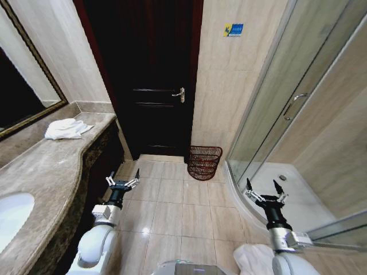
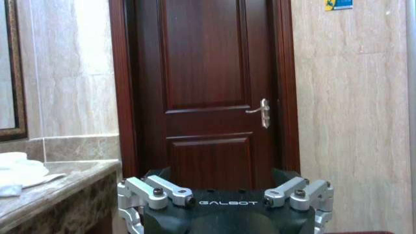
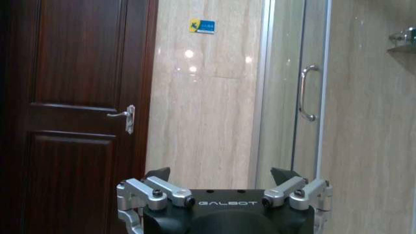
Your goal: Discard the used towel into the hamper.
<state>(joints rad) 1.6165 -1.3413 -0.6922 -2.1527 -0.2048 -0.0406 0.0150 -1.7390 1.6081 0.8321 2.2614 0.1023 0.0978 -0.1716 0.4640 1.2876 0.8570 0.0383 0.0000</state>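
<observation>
Beside dark door, wire-weave round hamper (image 1: 204,162)

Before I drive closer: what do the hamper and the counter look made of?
Hamper: dark reddish-brown open weave, wire or wicker, matte; the wall shows through its gaps. Counter: polished stone, likely marble, with mottled brown veining and a soft sheen.

Even indoor light; glare spots on wall tiles (image 3: 188,63) and floor (image 1: 148,229); head view edges bend, door (image 1: 155,74) dark.
</observation>
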